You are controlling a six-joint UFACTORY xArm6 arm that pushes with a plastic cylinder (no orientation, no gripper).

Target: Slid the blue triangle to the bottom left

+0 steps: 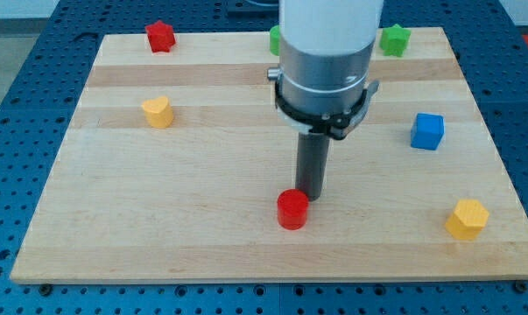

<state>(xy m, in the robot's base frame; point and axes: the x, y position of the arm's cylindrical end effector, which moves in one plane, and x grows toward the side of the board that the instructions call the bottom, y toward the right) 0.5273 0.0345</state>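
No blue triangle shows in the camera view; the arm's wide body (pixel 325 61) hides part of the board's top middle. The only blue block I see is a blue cube (pixel 427 131) at the view's right. My tip (pixel 312 194) is on the wooden board (pixel 185 236) just below centre. It is right against the upper right side of a red cylinder (pixel 292 210); I cannot tell if they touch. The blue cube lies well to the right of and above the tip.
A red star (pixel 160 37) sits at the top left. A yellow heart (pixel 158 112) lies at the left. A green block (pixel 275 39) is half hidden behind the arm. A green star (pixel 394 39) sits at the top right. A yellow hexagon (pixel 467 219) lies at the bottom right.
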